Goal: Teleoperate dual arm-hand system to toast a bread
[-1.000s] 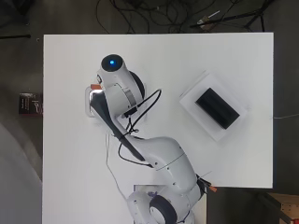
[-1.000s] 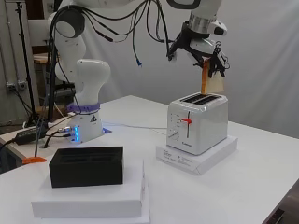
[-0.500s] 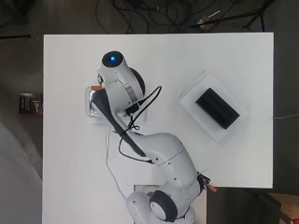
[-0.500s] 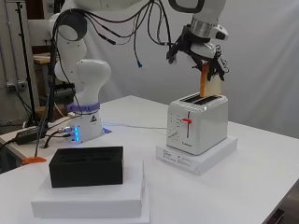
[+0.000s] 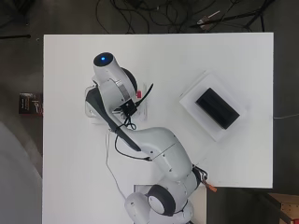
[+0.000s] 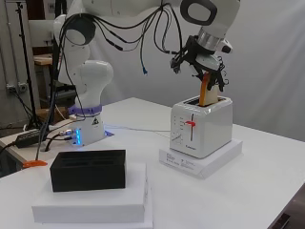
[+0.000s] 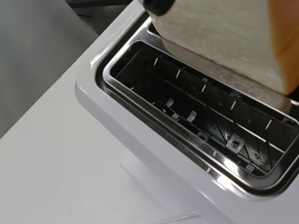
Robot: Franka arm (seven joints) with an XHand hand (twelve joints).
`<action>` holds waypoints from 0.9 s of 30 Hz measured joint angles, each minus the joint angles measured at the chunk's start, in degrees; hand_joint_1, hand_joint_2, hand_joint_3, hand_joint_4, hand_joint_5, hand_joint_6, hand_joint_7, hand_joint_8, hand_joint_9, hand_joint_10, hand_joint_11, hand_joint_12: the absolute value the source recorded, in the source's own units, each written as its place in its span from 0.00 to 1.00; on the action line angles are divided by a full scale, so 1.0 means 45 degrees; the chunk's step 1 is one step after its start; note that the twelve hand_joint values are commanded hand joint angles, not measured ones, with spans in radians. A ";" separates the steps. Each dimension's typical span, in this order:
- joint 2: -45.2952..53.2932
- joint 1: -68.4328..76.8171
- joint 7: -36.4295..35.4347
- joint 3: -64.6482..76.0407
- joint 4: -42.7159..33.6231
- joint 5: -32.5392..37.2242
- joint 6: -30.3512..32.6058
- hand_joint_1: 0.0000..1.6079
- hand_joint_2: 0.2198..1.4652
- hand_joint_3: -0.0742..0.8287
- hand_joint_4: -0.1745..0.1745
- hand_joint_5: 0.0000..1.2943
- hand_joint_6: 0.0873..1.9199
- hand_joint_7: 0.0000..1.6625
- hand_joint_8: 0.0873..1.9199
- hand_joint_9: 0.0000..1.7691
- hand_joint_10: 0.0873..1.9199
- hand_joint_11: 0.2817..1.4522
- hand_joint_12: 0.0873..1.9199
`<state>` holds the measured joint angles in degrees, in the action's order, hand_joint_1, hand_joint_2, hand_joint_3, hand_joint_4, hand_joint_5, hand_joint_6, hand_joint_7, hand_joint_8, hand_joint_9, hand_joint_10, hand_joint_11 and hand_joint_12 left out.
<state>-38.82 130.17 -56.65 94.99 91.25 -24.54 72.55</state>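
Note:
A white two-slot toaster with a red lever stands on a white plinth at mid-table. My hand hangs just above it, fingers shut on a slice of bread with an orange-brown crust. The slice stands upright, its lower end inside the far slot. In the wrist view the pale slice sits over one slot, and the other slot of the toaster gapes empty, its wire guides showing. From overhead the arm covers nearly all of the toaster, and only its left end, the red lever and the plinth's edge show.
A black box rests on a white block at the table's near side in the side view. The arm's base with blue lights stands at the left, with cables trailing to the table edge.
The hand has come down and shifted slightly over the toaster. The slice, earlier held above the top, now has its lower end in the slot.

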 joint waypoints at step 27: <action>-0.1437 -0.3791 0.7899 -0.2971 0.3063 -0.2730 0.1946 0.00 0.62 0.10 0.32 0.13 0.00 0.17 0.00 0.23 0.00 0.13 0.00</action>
<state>-45.28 113.10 -21.11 81.62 105.03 -36.82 81.31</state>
